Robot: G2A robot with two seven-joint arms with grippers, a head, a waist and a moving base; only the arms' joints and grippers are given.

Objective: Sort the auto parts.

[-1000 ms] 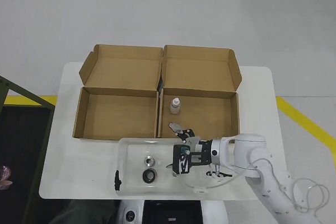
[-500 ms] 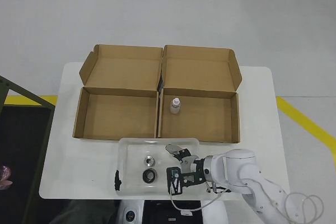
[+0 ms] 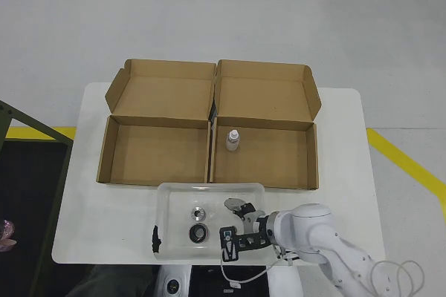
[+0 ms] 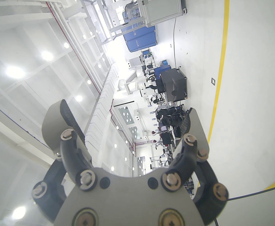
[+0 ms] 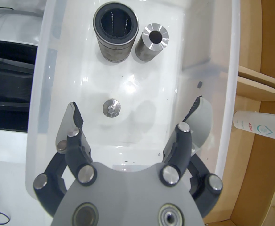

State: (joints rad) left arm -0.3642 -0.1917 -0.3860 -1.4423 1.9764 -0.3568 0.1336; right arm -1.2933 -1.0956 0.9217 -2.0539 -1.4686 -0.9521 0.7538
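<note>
Right claw (image 5: 137, 109): spread wide, holding nothing, low over the white tray (image 3: 177, 199) at the near edge of the table (image 3: 342, 148).
Small steel plug (image 5: 112, 108): standing on the tray floor between the spread fingertips, nearer one of them, touching neither.
Big black sleeve (image 5: 115, 38): upright farther along the tray, ahead of the claw.
Steel tube (image 5: 152, 42): upright just beside the black sleeve, on the side toward the boxes.
Left box (image 3: 156, 152): open, behind the tray.
Right box (image 3: 275, 156): open, next to the left box, with a small white bottle (image 3: 232, 139) inside near the shared wall.
Left claw (image 4: 128, 112): spread, empty, pointed out into the hall.
</note>
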